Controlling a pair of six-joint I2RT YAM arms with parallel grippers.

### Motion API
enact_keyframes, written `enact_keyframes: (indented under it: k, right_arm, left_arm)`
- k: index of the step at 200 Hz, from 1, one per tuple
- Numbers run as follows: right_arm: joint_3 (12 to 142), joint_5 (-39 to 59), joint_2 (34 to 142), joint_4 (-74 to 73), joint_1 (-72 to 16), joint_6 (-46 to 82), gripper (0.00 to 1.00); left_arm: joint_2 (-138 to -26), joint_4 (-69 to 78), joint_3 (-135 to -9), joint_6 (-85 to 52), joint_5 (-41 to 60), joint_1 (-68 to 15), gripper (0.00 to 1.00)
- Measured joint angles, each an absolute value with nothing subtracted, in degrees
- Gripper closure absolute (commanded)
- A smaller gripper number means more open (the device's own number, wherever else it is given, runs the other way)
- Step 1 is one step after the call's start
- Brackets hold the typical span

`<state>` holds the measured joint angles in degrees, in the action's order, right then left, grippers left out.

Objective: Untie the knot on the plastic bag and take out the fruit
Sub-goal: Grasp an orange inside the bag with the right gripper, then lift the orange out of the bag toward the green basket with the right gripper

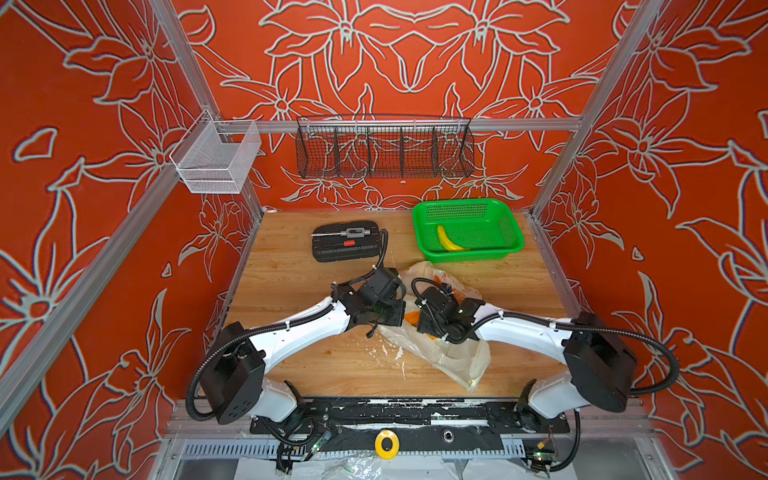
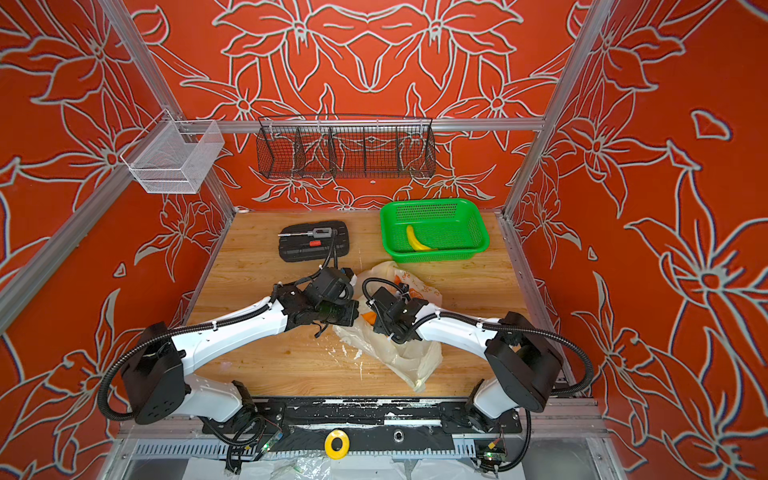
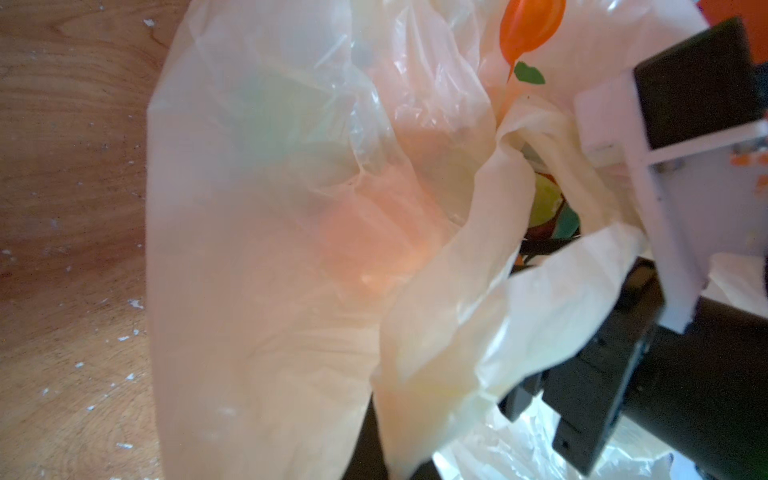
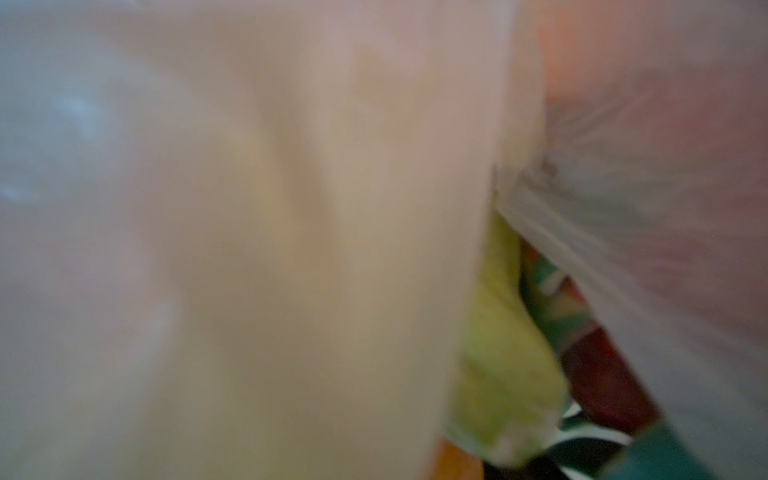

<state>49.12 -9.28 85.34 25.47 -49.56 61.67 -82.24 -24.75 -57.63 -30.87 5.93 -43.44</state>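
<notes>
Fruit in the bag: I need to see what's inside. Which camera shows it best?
The left wrist view: orange and green fruit show through the plastic bag, in fair focus. The right wrist view gives only a blurred yellow-green piece. In both top views the arms hide nearly everything but an orange patch.

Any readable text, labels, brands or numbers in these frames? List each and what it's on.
None legible.
plastic bag: small orange marks beside its printed fruit pictures, too small to read in both top views, blurred in the wrist views.
black tool case: a red patch, no lettering legible.
</notes>
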Motion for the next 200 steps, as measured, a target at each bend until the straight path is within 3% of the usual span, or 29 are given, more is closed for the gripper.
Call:
enact_keyframes:
  k: [57,117,200]
  right_arm:
    - [47.6,-10.6,77.0,23.4,-49.6,58.4,0.38]
    - [46.0,-8.8,74.6,20.6,-49.6,52.7,0.39]
    - [39.1,0.5,57.1,17.6,-49.6,46.8,0.38]
  left_arm:
    - [-82.2,-24.8,-57.6,-30.9,6.3,-43.4,0.96]
    - [-80.6,-24.6,-57.9,-31.4,6.3,-43.4,0.57]
    - [-73.5,-22.8,-58.4,-28.3,7.4,-43.3,0.1]
